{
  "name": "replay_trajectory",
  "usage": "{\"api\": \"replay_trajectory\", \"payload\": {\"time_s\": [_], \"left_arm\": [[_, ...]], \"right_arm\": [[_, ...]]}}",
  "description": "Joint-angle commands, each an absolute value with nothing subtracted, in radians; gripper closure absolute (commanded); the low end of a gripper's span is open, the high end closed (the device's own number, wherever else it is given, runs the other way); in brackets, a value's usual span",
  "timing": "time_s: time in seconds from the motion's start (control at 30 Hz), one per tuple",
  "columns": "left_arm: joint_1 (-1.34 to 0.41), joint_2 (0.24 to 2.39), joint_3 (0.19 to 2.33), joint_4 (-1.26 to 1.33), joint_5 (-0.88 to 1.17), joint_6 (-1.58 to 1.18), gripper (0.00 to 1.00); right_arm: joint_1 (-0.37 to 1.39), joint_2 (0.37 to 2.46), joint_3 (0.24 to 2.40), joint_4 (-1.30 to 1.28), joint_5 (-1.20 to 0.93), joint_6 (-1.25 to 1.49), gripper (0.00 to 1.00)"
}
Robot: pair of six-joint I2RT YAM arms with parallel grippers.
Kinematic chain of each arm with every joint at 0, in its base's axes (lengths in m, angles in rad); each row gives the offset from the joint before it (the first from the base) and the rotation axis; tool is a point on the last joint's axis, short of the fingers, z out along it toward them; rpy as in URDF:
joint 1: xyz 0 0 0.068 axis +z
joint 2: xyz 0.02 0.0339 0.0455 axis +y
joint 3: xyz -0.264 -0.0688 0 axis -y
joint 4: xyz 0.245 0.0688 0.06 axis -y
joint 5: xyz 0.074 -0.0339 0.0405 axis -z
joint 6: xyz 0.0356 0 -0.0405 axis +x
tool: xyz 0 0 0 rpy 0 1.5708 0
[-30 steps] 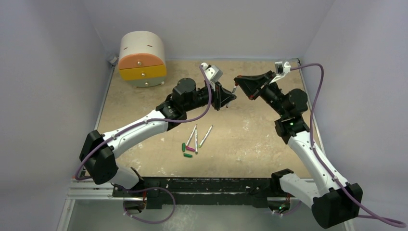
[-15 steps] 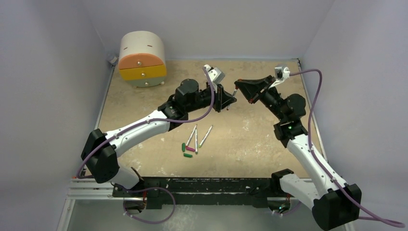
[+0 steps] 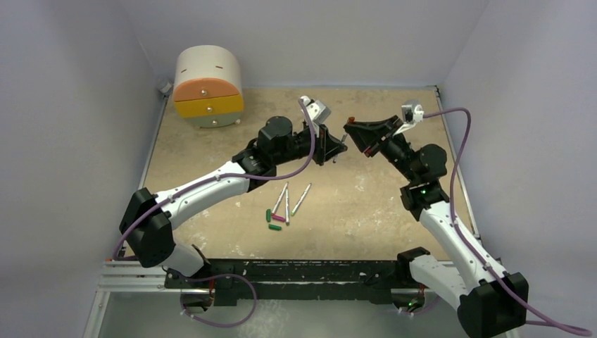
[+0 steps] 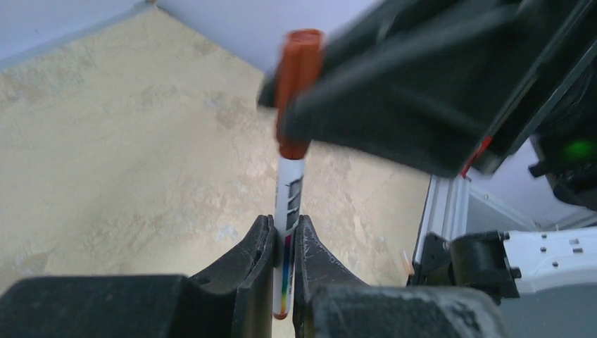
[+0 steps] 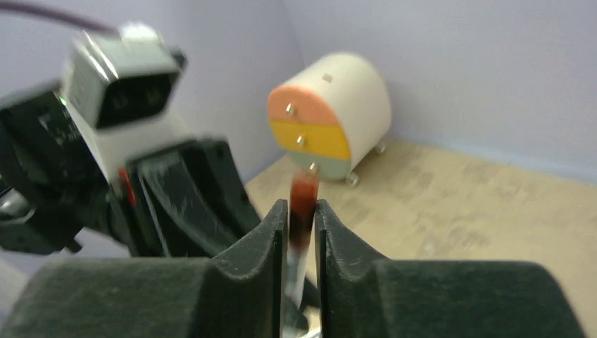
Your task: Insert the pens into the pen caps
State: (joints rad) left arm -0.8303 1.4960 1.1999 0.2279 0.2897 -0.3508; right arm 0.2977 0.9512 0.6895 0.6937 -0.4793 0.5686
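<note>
Since the round drawer unit point(image 3: 208, 86) is parked way off in the far left corner of the table point(image 3: 380, 211), start there. Moving right, three spare pens point(image 3: 287, 201) lie near the middle, with two green caps and a pink one point(image 3: 274, 227) just beside their near ends. Then the mid-air bit: the left gripper point(image 4: 283, 236) is clamped on a white pen point(image 4: 288, 201), and a dark red cap point(image 4: 298, 88) sits over its far tip. The right gripper point(image 5: 301, 215) is opening at that cap.
</note>
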Motion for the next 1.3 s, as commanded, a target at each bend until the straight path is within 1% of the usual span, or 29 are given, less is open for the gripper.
{"api": "replay_trajectory", "payload": {"time_s": [0.0,0.03,0.1,0.2,0.3,0.47,0.6,0.67,0.7,0.8,0.9,1.17,1.27], "left_arm": [[-0.793,1.425,1.323,0.619,0.161,-0.367,1.0],[-0.793,1.42,1.307,0.604,0.171,-0.365,1.0],[-0.793,1.406,1.252,0.589,0.176,-0.37,1.0],[-0.793,1.368,1.139,0.596,0.178,-0.394,1.0],[-0.793,1.312,1.027,0.561,0.156,-0.406,1.0],[-0.793,1.237,0.924,0.444,0.01,-0.368,1.0],[-0.787,1.27,0.975,0.253,-0.159,-0.319,1.0],[-0.773,1.322,1.032,0.143,-0.233,-0.306,1.0],[-0.762,1.356,1.073,0.088,-0.264,-0.298,1.0],[-0.72,1.464,1.156,-0.072,-0.38,-0.309,1.0],[-0.661,1.546,1.175,-0.163,-0.447,-0.332,1.0],[-0.542,1.596,1.114,-0.245,-0.463,-0.376,1.0],[-0.493,1.623,1.106,-0.27,-0.438,-0.379,1.0]], "right_arm": [[0.347,0.93,0.678,0.45,-0.663,0.554,0.7],[0.346,0.928,0.699,0.448,-0.657,0.552,0.64],[0.346,0.929,0.734,0.454,-0.642,0.568,0.6],[0.345,0.9,0.77,0.486,-0.554,0.582,0.62],[0.344,0.864,0.784,0.547,-0.517,0.604,0.62],[0.344,0.862,0.799,0.497,-0.498,0.57,0.63],[0.344,0.868,0.785,0.429,-0.456,0.535,0.75],[0.344,0.868,0.775,0.416,-0.441,0.524,0.86],[0.344,0.869,0.769,0.414,-0.434,0.519,0.9],[0.344,0.886,0.764,0.398,-0.418,0.5,0.92],[0.344,0.914,0.76,0.401,-0.419,0.49,0.92],[0.344,0.997,0.755,0.426,-0.458,0.473,0.91],[0.344,1.023,0.758,0.441,-0.476,0.471,0.91]]}}
